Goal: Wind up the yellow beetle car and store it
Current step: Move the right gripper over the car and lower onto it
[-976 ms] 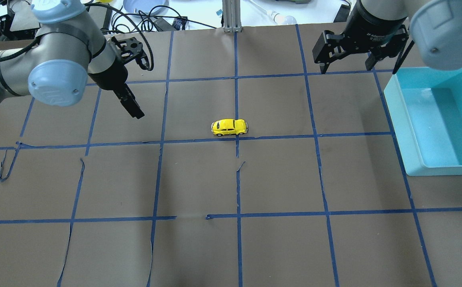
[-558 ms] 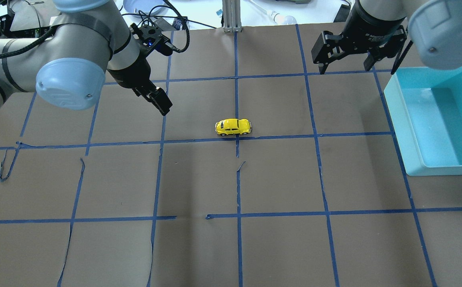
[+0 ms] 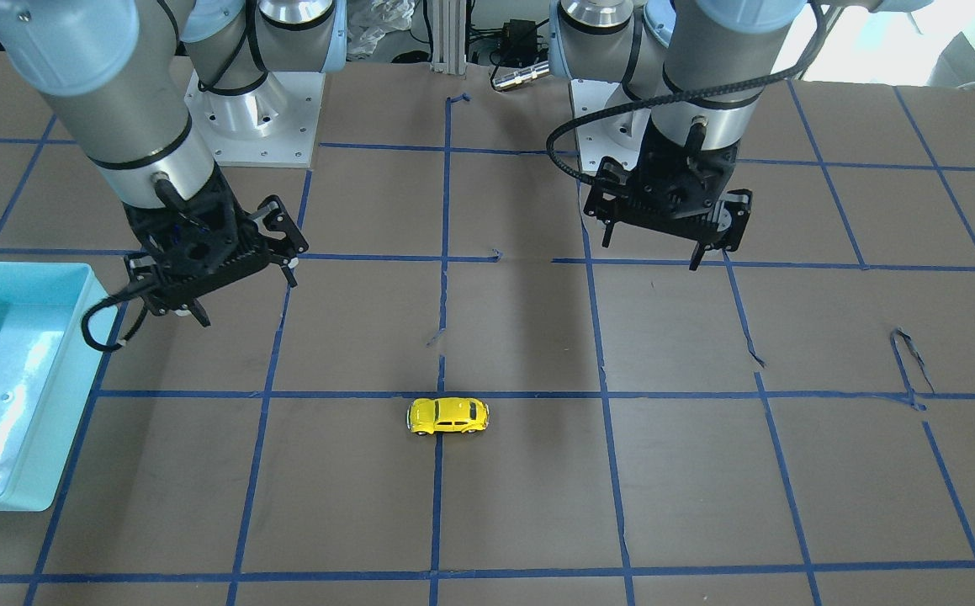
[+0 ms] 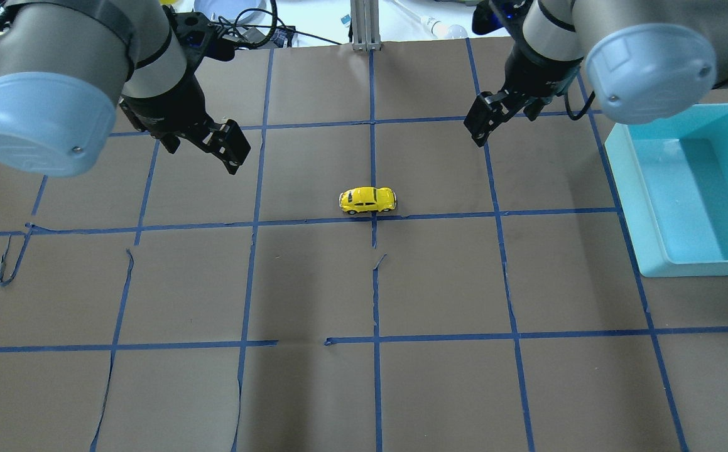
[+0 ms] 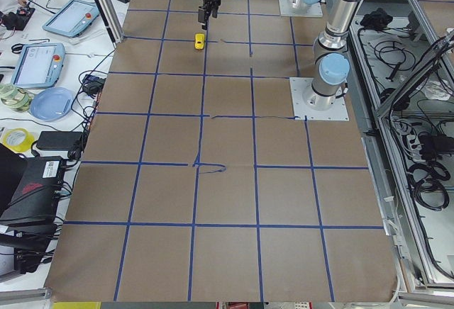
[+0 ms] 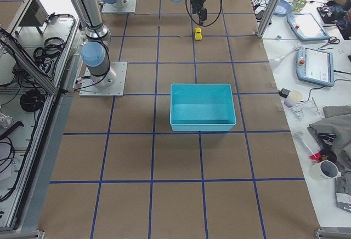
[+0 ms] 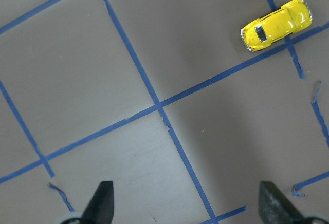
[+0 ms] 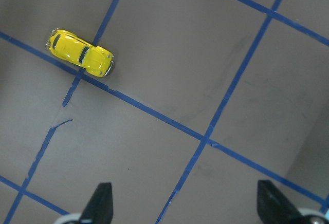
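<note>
The yellow beetle car point(image 4: 368, 200) stands alone on its wheels on the brown table, by a blue tape crossing near the middle. It also shows in the front view point(image 3: 447, 416), the left wrist view point(image 7: 276, 24) and the right wrist view point(image 8: 80, 53). My left gripper point(image 4: 203, 145) hangs open and empty above the table, to the car's left and farther back point(image 3: 654, 251). My right gripper point(image 4: 517, 119) hangs open and empty to the car's right and farther back point(image 3: 243, 295). Both wrist views show wide-apart fingertips point(image 7: 100, 201) point(image 8: 103, 201) with nothing between them.
An empty teal bin point(image 4: 627, 188) sits at the table's right side, also in the front view point(image 3: 75, 379) and the right-side view point(image 6: 203, 124). The blue tape point(image 4: 377, 260) on the brown table is torn and lifted in places. Cables and clutter lie beyond the far edge.
The left arm rose and turned its gripper. The right gripper moved left toward the car and turned. The car rolled slightly right early on, then stayed still.
</note>
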Available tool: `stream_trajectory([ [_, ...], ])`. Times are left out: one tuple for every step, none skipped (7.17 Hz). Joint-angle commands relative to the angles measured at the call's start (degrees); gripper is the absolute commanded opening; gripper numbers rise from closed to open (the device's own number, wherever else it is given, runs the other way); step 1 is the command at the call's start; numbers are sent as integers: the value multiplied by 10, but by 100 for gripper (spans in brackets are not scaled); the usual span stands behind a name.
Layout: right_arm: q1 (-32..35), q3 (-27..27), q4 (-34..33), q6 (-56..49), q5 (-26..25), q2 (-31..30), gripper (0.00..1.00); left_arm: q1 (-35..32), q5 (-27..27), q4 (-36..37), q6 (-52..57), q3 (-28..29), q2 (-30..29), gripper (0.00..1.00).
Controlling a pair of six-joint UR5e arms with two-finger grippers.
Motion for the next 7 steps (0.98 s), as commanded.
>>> stream_trajectory([
  [56, -1, -89, -125, 9, 79, 100, 54, -5, -18, -41, 1, 21, 100],
  [84, -3, -138, -195, 10, 119, 100, 65, -5, -19, -72, 1, 23, 100],
  [117, -6, -157, -251, 8, 150, 100, 71, -5, -19, -76, 5, 22, 100],
  [141, -7, -164, -314, 2, 172, 100, 72, -6, -19, -77, 5, 22, 100],
  [157, -7, -168, -365, 0, 187, 100, 73, -16, -19, -79, 5, 22, 100],
  [167, -10, -204, -415, 0, 209, 100, 73, -16, -19, -78, 7, 23, 100],
  [175, -21, -215, -441, -11, 229, 100, 74, -16, -19, -78, 5, 23, 100],
])
